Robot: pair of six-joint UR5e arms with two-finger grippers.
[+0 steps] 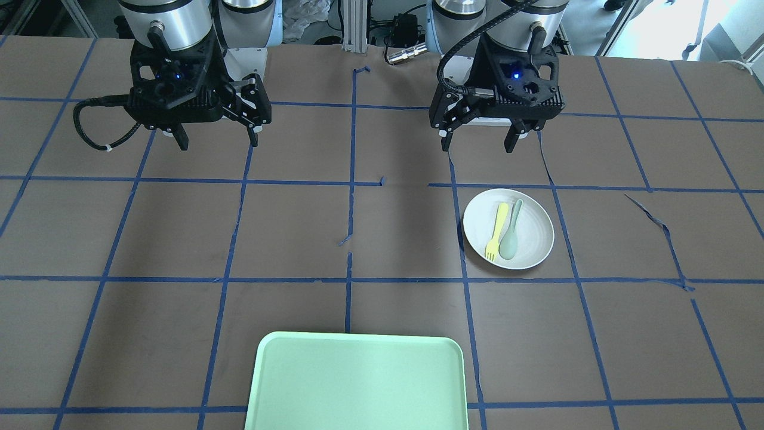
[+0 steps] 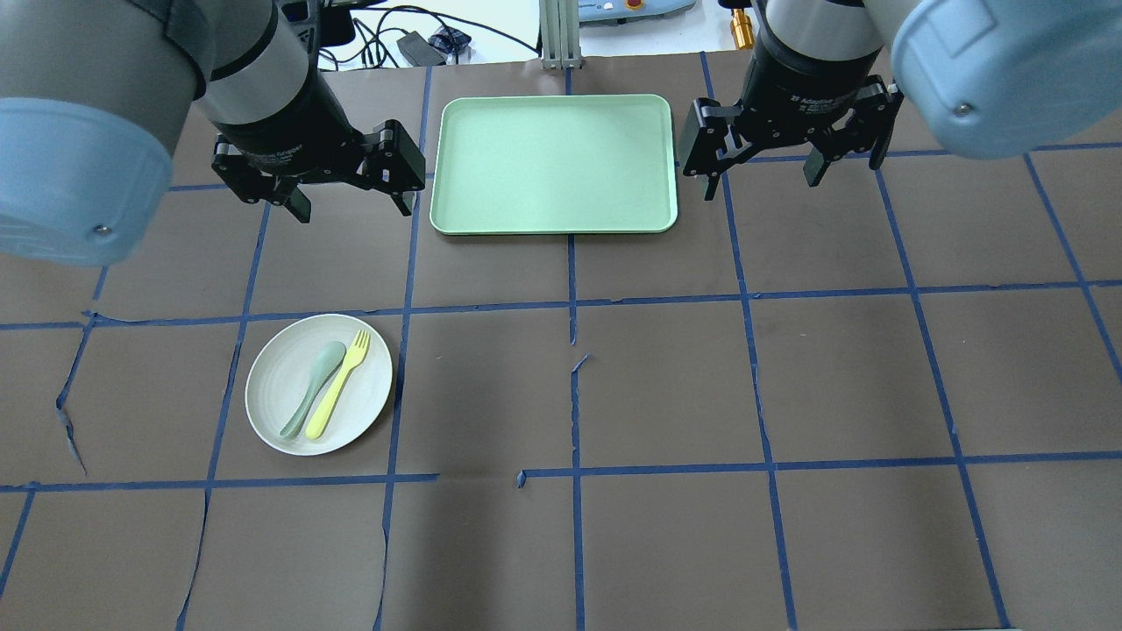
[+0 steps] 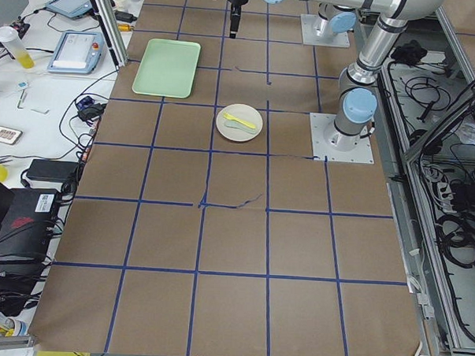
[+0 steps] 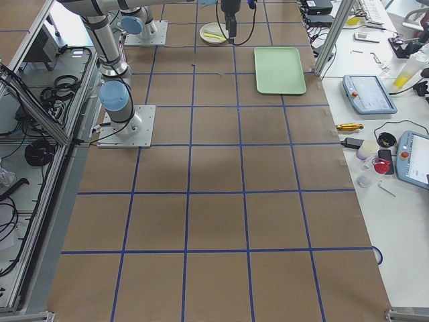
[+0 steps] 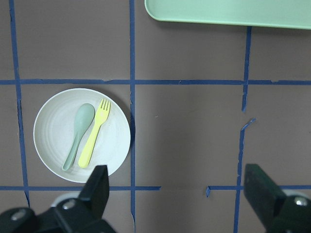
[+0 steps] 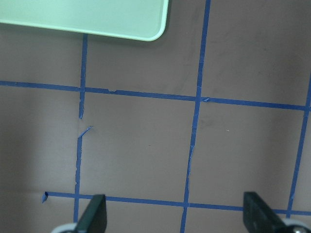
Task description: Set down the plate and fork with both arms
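The white plate [image 2: 282, 419] lies on the brown table on my left side, near me. The yellow fork [image 2: 338, 384] and a pale grey-green spoon [image 2: 313, 387] lie side by side in it. The left wrist view shows the plate [image 5: 51, 145] with the fork [image 5: 94, 141] to the right of the spoon. My left gripper [image 2: 353, 209] is open and empty, high above the table, near the plate and beside the tray. My right gripper [image 2: 761, 184] is open and empty on the tray's other side. In the front view the plate [image 1: 534, 239] lies below the left gripper [image 1: 477, 146].
A mint-green rectangular tray [image 2: 554, 162] lies at the table's far middle, between the two grippers, with nothing in it. Blue tape lines mark a grid on the brown table cover [image 2: 666, 386]. Torn tape ends curl up near the middle.
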